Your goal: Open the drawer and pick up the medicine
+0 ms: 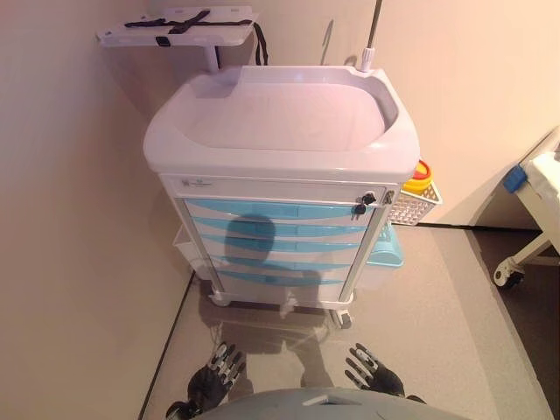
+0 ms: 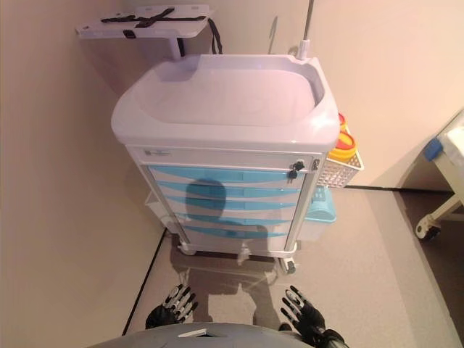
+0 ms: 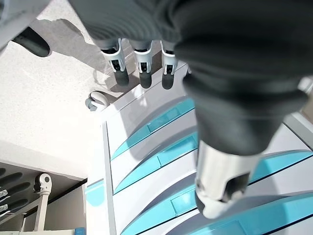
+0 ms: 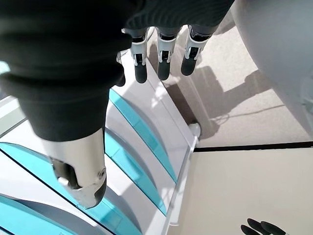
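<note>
None of the job is done: every blue drawer (image 1: 276,210) on the cart (image 1: 280,157) is closed, no medicine shows. Left hand (image 1: 214,374) and right hand (image 1: 372,372) are held in front of the cart, fingers straight, holding nothing.

No readable text anywhere. Small grey mark, likely a maker's label, on the white front panel of the white medical cart with light-blue drawers (image 1: 271,229), upper left corner above the top drawer, too small to make out. Drawer fronts plain, no numbers or tags legible in either wrist view.
</note>
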Controlling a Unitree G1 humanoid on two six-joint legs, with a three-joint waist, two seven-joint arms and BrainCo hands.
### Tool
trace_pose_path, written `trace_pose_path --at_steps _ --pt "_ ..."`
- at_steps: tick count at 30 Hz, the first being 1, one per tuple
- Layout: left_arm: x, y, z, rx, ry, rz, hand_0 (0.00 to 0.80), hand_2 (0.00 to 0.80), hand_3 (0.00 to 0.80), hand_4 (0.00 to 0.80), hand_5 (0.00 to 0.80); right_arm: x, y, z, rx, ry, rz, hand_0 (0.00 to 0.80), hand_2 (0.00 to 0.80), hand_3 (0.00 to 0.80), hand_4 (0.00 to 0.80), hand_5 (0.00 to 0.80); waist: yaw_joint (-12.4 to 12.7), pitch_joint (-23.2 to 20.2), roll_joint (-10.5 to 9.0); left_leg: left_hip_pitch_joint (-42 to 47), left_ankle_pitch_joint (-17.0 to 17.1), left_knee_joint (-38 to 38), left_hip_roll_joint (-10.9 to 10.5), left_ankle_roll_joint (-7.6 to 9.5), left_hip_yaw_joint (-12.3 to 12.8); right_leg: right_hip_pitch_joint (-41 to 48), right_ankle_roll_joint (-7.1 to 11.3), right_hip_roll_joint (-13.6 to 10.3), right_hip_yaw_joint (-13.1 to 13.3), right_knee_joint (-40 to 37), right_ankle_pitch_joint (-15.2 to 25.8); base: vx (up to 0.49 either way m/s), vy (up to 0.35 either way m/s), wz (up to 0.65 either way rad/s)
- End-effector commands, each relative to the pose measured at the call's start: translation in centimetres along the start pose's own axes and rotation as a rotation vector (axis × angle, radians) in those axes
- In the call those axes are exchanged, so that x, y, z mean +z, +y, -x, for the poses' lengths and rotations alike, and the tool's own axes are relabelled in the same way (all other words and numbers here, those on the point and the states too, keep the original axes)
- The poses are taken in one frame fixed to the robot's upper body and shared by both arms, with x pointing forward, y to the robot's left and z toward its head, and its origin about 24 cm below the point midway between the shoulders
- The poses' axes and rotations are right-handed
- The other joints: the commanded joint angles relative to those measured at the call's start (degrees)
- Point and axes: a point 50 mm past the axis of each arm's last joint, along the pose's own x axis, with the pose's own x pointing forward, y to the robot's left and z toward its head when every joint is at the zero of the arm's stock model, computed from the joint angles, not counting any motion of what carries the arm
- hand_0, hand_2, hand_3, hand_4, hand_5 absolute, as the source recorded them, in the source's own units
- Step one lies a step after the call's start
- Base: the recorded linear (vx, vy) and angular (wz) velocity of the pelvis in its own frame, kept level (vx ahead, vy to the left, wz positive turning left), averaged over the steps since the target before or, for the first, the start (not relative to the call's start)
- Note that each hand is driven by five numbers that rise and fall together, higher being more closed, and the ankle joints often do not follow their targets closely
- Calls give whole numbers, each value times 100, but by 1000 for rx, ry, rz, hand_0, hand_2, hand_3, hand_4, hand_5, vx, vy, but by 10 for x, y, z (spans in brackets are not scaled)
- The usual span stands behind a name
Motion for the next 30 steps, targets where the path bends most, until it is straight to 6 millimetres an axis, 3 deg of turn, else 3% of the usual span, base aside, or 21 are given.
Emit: trace_pose_path --at_steps 1,9,30 --pt "-4 -11 -10 -53 47 2 0 0 0 0 0 17 15 -13 71 -27 56 0 0 0 0 0 26 192 -97 -303 -45 198 -216 147 -287 129 9 140 -302 229 -92 0 0 0" --pt "-8 -14 -10 -89 68 37 0 0 0 0 0 15 14 -13 68 -12 46 0 0 0 0 0 20 203 -92 -286 -48 186 -210 143 -287 135 13 140 -291 228 -93 0 0 0" --pt "7 -12 -12 -23 -58 -36 0 0 0 0 0 12 14 -12 67 -1 39 0 0 0 0 0 53 219 -105 -302 -28 172 -221 137 -343 139 3 142 -318 226 -98 0 0 0"
